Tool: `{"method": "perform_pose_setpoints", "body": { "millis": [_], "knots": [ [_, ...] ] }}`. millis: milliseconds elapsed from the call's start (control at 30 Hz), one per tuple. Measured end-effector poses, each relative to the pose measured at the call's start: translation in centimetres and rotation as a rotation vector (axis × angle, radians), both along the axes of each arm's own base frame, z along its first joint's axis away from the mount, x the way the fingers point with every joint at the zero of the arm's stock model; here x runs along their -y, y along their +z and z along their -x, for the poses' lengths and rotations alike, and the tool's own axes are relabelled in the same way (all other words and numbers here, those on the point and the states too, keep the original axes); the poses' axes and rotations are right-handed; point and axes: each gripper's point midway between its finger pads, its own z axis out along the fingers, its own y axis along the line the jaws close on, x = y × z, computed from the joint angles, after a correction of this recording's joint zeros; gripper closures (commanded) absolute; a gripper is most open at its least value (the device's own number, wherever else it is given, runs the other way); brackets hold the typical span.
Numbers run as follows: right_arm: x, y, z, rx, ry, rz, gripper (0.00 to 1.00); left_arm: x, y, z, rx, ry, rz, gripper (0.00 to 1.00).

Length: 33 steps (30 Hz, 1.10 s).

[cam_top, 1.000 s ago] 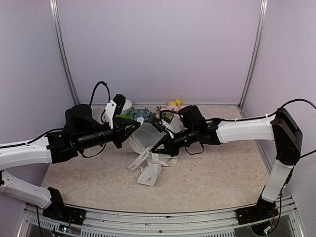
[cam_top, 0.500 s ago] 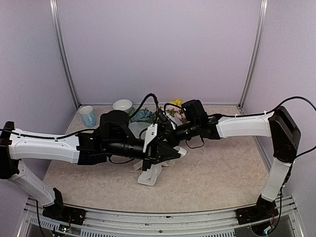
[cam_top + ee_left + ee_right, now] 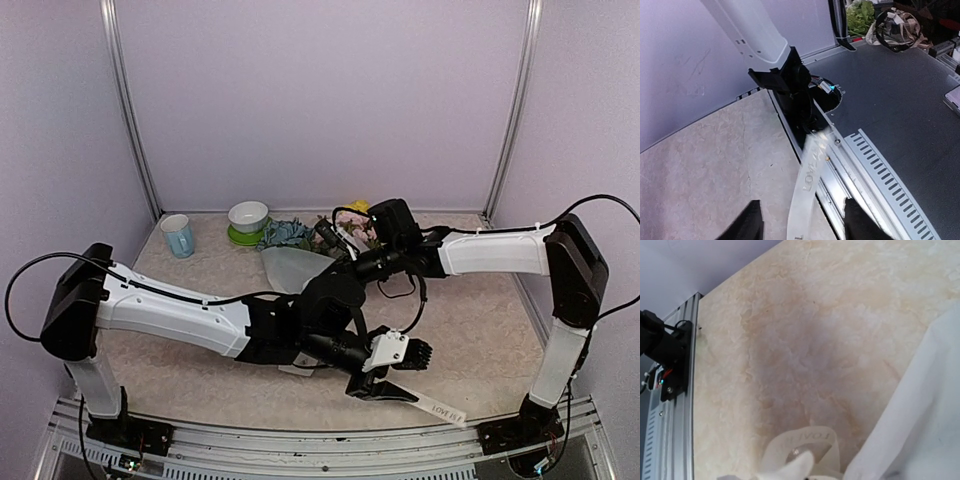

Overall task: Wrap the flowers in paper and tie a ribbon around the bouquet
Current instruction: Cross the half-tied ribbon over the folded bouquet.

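Note:
The bouquet lies at the back middle of the table, its flowers [image 3: 288,234] sticking out of a cone of white paper [image 3: 292,268]. My right gripper [image 3: 345,258] is by the cone; its fingers do not show in the right wrist view, where a loop of ribbon [image 3: 807,439] rises from the bottom edge beside the paper [image 3: 920,430]. My left gripper [image 3: 398,384] [image 3: 805,226] is near the front right edge. Its jaws stand apart, and the lettered ribbon [image 3: 811,185] runs loose between them. The ribbon end [image 3: 444,409] lies over the front rail.
A blue cup [image 3: 178,236] and a white bowl on a green saucer [image 3: 247,218] stand at the back left. The left arm's forearm [image 3: 330,296] lies across the table's middle. The metal front rail [image 3: 875,165] is right under the left gripper.
My left arm has swung from near the bouquet to the near right edge, drawing the ribbon end along, and its jaws have opened. The right gripper shifted slightly back.

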Motion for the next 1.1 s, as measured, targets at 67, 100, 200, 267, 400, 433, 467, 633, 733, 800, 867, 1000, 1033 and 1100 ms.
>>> {"method": "perform_pose_setpoints", "body": {
  "millis": [67,100,200,267,400,433,467,633,733,800,867,1000,1033,1100],
  "knots": [
    [0.0,0.0,0.0,0.003,0.0,0.002,1.0,0.0,-0.4,-0.4,0.012,0.019,-0.01,0.02],
    [0.0,-0.1,0.0,0.004,-0.001,0.004,1.0,0.0,-0.5,-0.7,0.023,0.029,-0.013,0.01],
    [0.1,-0.3,-0.1,0.007,-0.008,0.013,1.0,0.0,-0.7,-1.5,0.049,0.067,-0.017,0.01],
    [0.2,-0.4,-0.2,0.008,-0.012,0.018,1.0,-0.5,-0.9,-2.3,0.058,0.1,-0.016,0.01],
    [0.2,-0.5,-0.3,0.007,-0.019,0.026,1.0,-3.1,0.4,-4.6,0.032,0.196,0.01,0.01],
    [0.3,-0.6,-0.4,0.007,-0.024,0.029,1.0,-3.9,1.4,-5.9,0.019,0.24,0.03,0.01],
    [0.3,-0.6,-0.4,0.006,-0.031,0.032,1.0,-5.2,2.8,-7.5,0.004,0.302,0.066,0.02],
    [0.0,-0.7,-0.9,-0.012,-0.093,0.042,1.0,-13.0,9.4,-15.3,-0.049,0.665,0.259,0.54],
    [-0.7,-0.2,-1.0,-0.032,-0.138,0.024,1.0,-16.7,9.7,-17.9,-0.08,0.816,0.312,0.49],
    [-1.3,0.3,-0.6,-0.042,-0.16,0.01,1.0,-18.3,7.0,-19.1,-0.11,0.889,0.27,0.3],
    [-1.8,0.8,-0.2,-0.045,-0.176,-0.002,1.0,-19.5,3.3,-19.9,-0.144,0.941,0.192,0.17],
    [-2.6,1.7,0.4,-0.058,-0.214,-0.03,1.0,-20.8,-1.9,-20.0,-0.23,0.972,0.083,0.21],
    [-2.7,1.9,0.5,-0.064,-0.22,-0.039,1.0,-20.7,-2.4,-20.0,-0.243,0.969,0.073,0.23],
    [-2.9,2.1,0.8,-0.076,-0.235,-0.05,1.0,-20.3,-2.8,-20.1,-0.266,0.957,0.077,0.28]
  ]
}}
